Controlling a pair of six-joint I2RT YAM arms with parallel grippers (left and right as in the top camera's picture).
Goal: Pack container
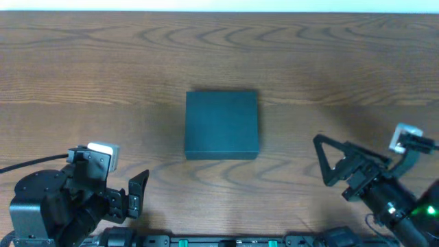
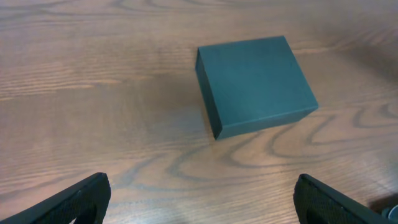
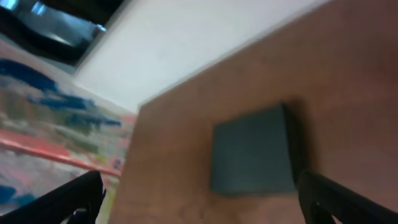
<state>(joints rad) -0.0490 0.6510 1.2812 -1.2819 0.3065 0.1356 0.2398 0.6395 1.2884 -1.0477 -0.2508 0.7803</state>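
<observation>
The container (image 1: 221, 125) is a dark teal-green square box, lid closed, lying flat in the middle of the wooden table. It also shows in the left wrist view (image 2: 255, 82) and, blurred, in the right wrist view (image 3: 254, 150). My left gripper (image 1: 137, 193) is open and empty at the front left, well short of the box; its fingertips frame bare wood in its wrist view (image 2: 201, 198). My right gripper (image 1: 328, 163) is open and empty at the front right, apart from the box, and shows in its wrist view (image 3: 202, 196). No snack packets are in view.
The wooden table (image 1: 103, 82) stretches around the box on all sides. Its far edge meets a white wall (image 3: 205, 37). The arm bases sit along the front edge.
</observation>
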